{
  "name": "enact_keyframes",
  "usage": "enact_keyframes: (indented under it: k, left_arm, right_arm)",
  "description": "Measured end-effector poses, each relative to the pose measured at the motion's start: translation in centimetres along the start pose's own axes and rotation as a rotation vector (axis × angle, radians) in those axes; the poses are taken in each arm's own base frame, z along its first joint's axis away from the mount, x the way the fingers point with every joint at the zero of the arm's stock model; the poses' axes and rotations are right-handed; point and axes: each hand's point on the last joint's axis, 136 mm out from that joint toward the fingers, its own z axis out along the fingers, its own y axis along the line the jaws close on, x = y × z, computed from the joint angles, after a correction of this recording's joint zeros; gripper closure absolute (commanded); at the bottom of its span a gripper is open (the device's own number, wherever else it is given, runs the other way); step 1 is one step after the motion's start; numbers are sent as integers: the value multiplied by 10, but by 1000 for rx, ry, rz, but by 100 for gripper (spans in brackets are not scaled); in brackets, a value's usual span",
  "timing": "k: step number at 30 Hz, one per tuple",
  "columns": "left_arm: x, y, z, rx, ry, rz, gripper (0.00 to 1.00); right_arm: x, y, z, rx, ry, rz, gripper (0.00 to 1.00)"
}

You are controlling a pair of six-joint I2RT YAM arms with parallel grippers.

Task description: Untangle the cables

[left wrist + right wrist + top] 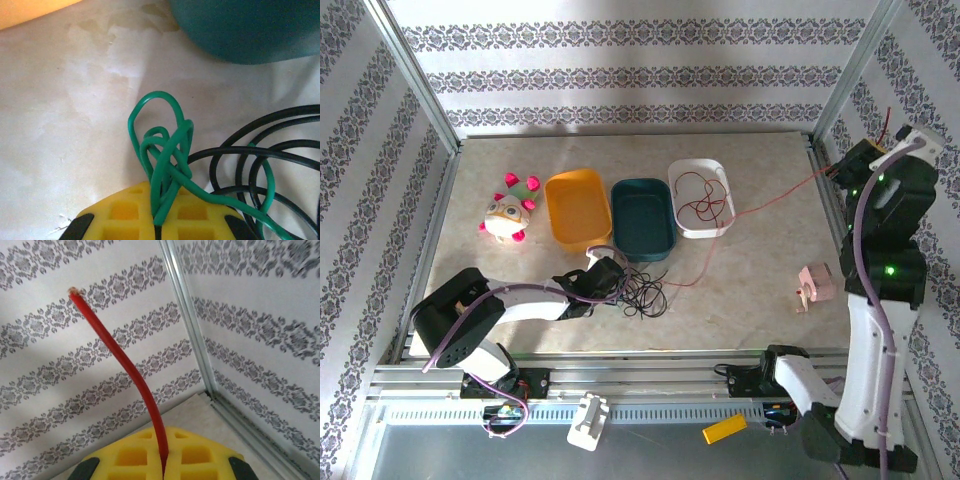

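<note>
Pinching knotted green cable (161,150) with left gripper (157,226) just beside teal tray (250,30), red cable (127,372) with right gripper (164,469) well right of it; light, floppy, slippery, so grip near knot.

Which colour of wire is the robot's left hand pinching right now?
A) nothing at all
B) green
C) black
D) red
B: the left wrist view shows the green cable knotted just above the left hand and running down into its closed grip. The red cable is held by the right hand.
</note>
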Motion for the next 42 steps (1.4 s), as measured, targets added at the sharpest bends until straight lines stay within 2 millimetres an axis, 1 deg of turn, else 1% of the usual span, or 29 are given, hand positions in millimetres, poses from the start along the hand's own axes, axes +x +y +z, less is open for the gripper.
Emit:
enact_keyframes:
  k: [2,4,6,10,14,16,20,22,24,26,28,31,33,34,36,39,42]
  left_arm:
    - [0,1,0,-6,-2,-22,100]
    - [0,1,0,-10,-7,-32,100]
    - [-1,1,0,-10,-8,-32,100]
    - [-1,0,0,-7,-11,-30,100]
    - [-2,-1,0,1,-16,-16,100]
    - [-2,-1,0,5,-20,-7,100]
    - [-3,-2,-1,12,-29,1,100]
    - [-3,-2,-1,13,-30,2,100]
    - [-3,-2,0,13,-29,5,100]
    - [-3,-2,0,13,-29,9,100]
    - [-3,-2,0,13,-29,11,100]
    - [-3,-2,0,13,-29,12,100]
    - [-3,-2,0,13,-29,13,100]
    - [-3,-2,0,13,-30,13,100]
    - [-3,-2,0,14,-30,15,100]
    - [-3,-2,0,14,-30,15,100]
    - [-3,-2,0,13,-29,18,100]
  right_arm:
    - [2,-5,13,-21,36,64,100]
    - [0,-6,22,-54,59,128,100]
    - [-4,4,27,-108,75,173,100]
    - [-28,42,29,-257,77,199,100]
    - [-68,84,27,-383,22,164,100]
    - [-85,103,26,-439,-12,140,100]
    - [-111,137,29,-530,-64,101,100]
    - [-117,149,32,-566,-76,94,100]
    - [-112,159,39,-589,-63,88,100]
    - [-96,168,48,-595,-28,71,100]
    - [-67,175,62,-587,27,42,100]
    - [-3,177,89,-541,142,-8,100]
    - [51,169,111,-482,237,-43,100]
    - [73,163,119,-453,277,-55,100]
    - [122,146,134,-376,356,-84,100]
    - [176,123,148,-271,440,-125,100]
    - [212,111,155,-197,484,-165,100]
